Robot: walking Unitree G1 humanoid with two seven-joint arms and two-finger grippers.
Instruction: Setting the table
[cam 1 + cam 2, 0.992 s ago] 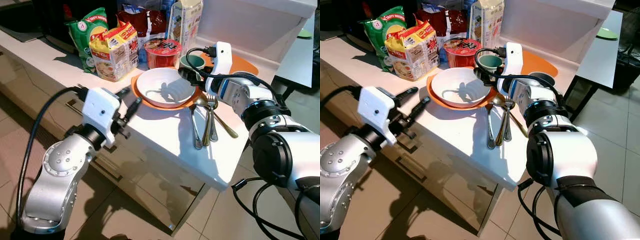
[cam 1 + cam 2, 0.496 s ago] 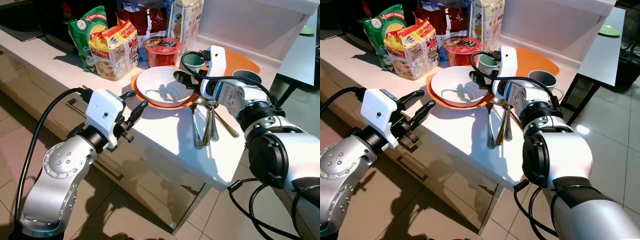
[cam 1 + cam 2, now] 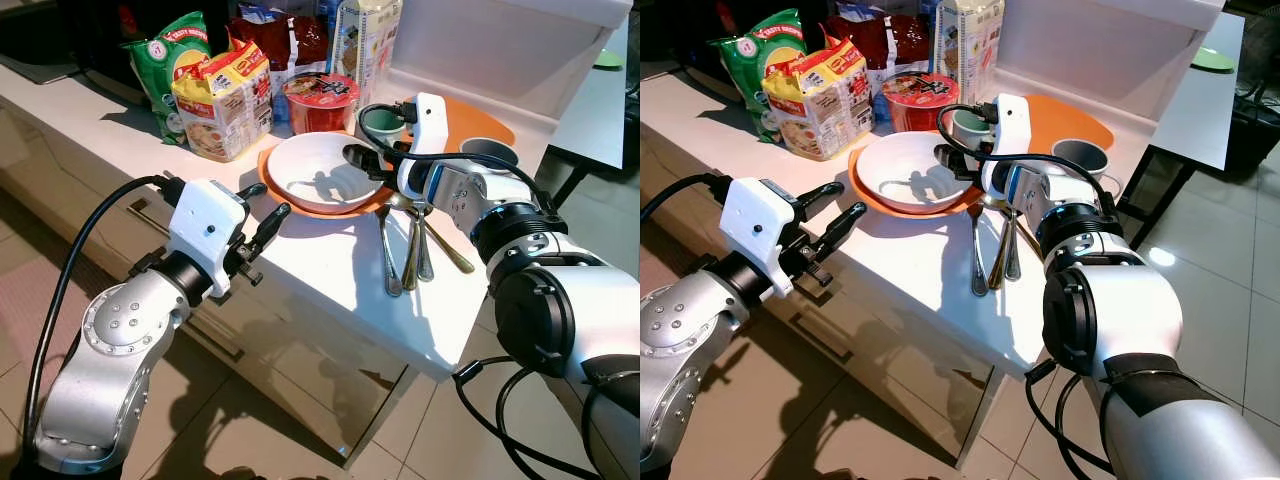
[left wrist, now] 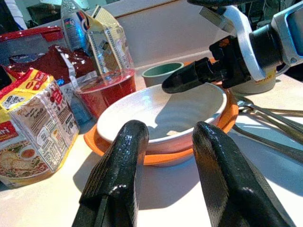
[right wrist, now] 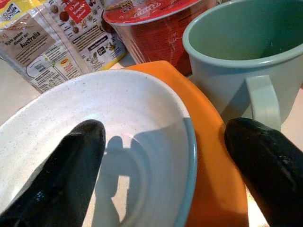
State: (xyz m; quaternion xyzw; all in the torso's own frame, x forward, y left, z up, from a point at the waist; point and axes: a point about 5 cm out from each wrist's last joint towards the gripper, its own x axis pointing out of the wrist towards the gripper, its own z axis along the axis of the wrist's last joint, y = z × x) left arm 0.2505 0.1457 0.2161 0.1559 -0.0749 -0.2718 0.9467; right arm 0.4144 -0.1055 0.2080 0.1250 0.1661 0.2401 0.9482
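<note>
A white bowl (image 3: 320, 177) sits on an orange plate (image 3: 269, 172) on the white counter (image 3: 330, 270). My right gripper (image 3: 364, 158) is open at the bowl's far right rim. In the right wrist view one finger (image 5: 71, 161) is over the inside of the bowl and the other finger (image 5: 265, 161) is outside, by the green mug (image 5: 236, 52). Four pieces of cutlery lie right of the bowl. My left gripper (image 3: 268, 199) is open and empty at the counter's front edge, pointing at the bowl (image 4: 165, 106).
Noodle packs (image 3: 225, 100), a green bag (image 3: 165, 60), a red cup noodle (image 3: 322, 100) and a carton (image 3: 365, 35) crowd the back. A grey mug (image 3: 490, 155) and a second orange plate (image 3: 478, 120) stand at the right. Drawers and tiled floor lie below the counter edge.
My right gripper has moved slightly left and down at the bowl's rim. My left gripper has hardly moved.
</note>
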